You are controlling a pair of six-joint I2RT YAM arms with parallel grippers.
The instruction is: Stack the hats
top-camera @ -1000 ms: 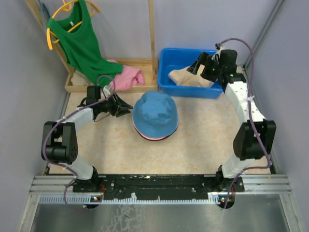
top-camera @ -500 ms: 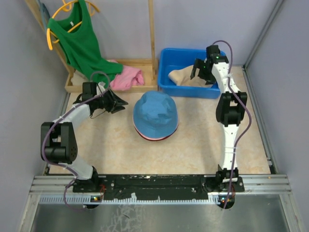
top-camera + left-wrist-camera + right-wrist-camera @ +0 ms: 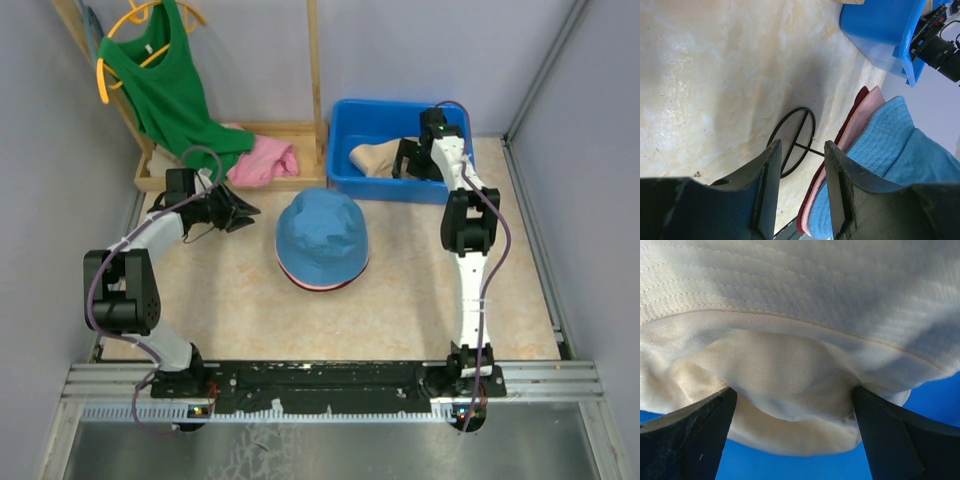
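**Counter check: three hats stacked at centre, fourth in the bin**

Beige counter [image 3: 420, 290], grey walls [image 3: 420, 40] around it.

Far left: a green shirt [image 3: 165, 95] on a yellow hanger [image 3: 103, 75] hangs from a wooden rack [image 3: 315, 70]. A pink cloth [image 3: 265, 160] lies on the rack base beside the shirt.

The left arm [image 3: 160, 232] reaches across the counter, and its jaws point at the stack from just beside it. Left jaws: narrow gap, nothing between them, low over bare counter.

Centre: the blue hat [image 3: 322, 232] is on top, crown up. The left wrist view shows the pink hat [image 3: 857, 122] brim under it. The dark red hat [image 3: 862, 93] brim is lowest, on the counter.

Right of centre, far edge: a blue bin [image 3: 345, 125] holds the beige hat [image 3: 372, 157]. The right arm [image 3: 470, 215] extends into the bin. Right jaws: set wide and not closed. A bulge of beige hat fabric fills the gap and touches both sides.
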